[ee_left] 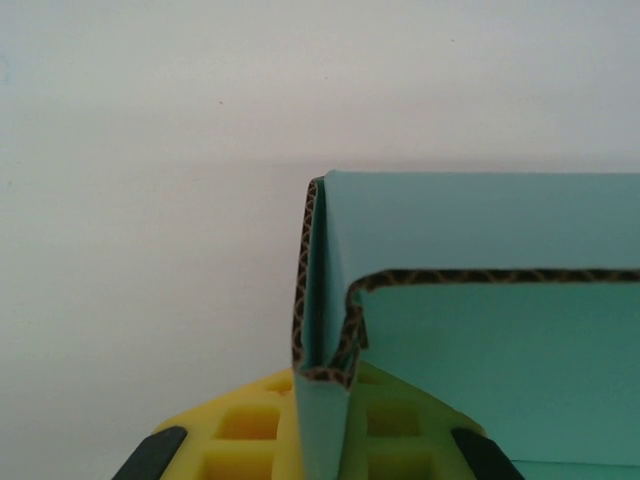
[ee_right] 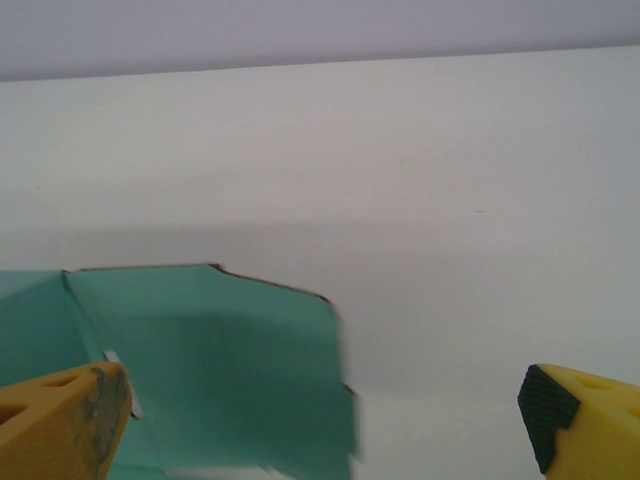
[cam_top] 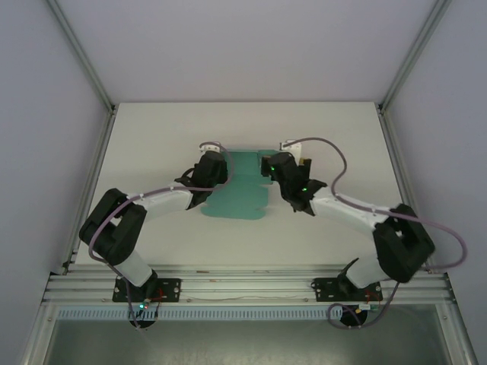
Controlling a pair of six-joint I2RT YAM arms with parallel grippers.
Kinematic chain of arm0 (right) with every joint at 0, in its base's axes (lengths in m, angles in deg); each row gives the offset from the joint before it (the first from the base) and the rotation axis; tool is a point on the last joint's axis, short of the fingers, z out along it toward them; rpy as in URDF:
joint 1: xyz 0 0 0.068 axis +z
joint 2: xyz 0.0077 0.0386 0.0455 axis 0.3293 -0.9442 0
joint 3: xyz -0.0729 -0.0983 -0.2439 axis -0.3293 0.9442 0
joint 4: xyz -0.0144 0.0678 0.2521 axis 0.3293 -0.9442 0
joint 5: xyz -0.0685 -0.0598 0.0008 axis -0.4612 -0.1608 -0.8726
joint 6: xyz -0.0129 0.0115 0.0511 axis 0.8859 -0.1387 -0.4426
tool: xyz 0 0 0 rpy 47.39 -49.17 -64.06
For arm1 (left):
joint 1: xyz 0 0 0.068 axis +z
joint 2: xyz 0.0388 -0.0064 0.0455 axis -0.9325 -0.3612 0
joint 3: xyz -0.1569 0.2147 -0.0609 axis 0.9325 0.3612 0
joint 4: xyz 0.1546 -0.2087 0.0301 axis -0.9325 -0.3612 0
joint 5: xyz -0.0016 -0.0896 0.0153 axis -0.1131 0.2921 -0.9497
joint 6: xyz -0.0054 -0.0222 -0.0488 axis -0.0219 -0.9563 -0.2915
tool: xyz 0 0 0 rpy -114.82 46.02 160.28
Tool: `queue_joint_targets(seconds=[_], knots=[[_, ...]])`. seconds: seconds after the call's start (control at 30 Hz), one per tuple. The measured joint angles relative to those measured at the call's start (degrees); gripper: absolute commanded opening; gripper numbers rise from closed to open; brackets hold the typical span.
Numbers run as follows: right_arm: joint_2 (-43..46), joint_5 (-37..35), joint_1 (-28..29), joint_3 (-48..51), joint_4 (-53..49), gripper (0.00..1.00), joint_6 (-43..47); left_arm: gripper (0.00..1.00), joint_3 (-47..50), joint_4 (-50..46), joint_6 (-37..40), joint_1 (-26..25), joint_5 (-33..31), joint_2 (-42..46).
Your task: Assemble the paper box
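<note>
The green paper box (cam_top: 242, 190) sits in the middle of the top view. The left gripper (ee_left: 322, 440) pinches its folded-up side. The right gripper (ee_right: 325, 425) has fingers wide apart.

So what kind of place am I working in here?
Probably an enclosed lab robot cell: a white table, pale walls framed by aluminium posts, and the left arm and right arm bolted at its near edge.

Found the teal paper box (cam_top: 242, 194) partly folded, its front panel still flat, near the middle of the white table (cam_top: 152, 137), well apart from every edge. Saw the left gripper (cam_top: 218, 162) at the box's far left corner and the right gripper (cam_top: 272, 164) at its far right corner.
</note>
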Motion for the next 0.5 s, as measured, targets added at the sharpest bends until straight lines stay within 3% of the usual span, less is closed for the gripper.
queue_joint_targets(seconds=[0.17,0.5], knots=[[7.1,4.8,-3.8,5.8,-4.5,1.00,-0.3,0.00,0.0,-1.0,0.0,0.0,-0.3,2.2],[2.3,14.2,-6.7,9.6,-4.9,1.00,-1.4,0.00,0.0,-1.2,0.0,0.0,0.0,3.8]])
